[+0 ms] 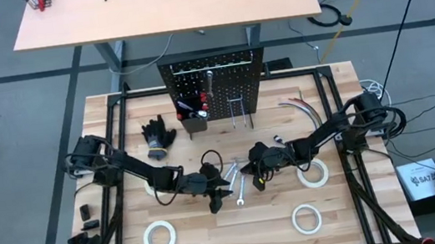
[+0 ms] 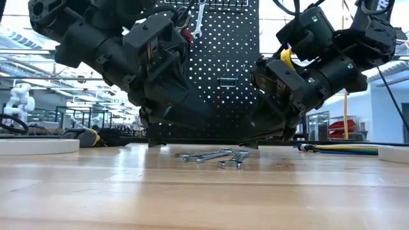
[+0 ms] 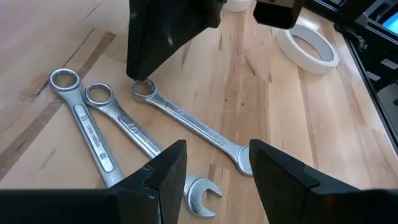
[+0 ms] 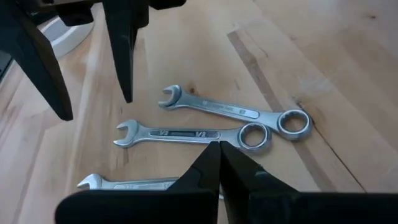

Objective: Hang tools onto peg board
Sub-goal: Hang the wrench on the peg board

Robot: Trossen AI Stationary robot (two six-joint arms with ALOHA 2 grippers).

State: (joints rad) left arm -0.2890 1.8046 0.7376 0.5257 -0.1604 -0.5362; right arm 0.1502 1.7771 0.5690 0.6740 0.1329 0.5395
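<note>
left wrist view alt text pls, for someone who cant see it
Three silver wrenches lie fanned out on the wooden tabletop, seen past the left gripper, whose two dark fingers stand open just above them. The right gripper's shut fingers point down at one wrench's ring end, and a white tape roll lies beyond.

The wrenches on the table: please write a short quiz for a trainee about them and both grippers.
1. True or false: a wrench already hangs on the peg board.
2. How many wrenches lie flat on the table? A) one B) three C) five
3. Which gripper is open above them, the left gripper or the right gripper?

Key: 1 true. 2 B. 3 the left gripper; the right one is shut.
</note>
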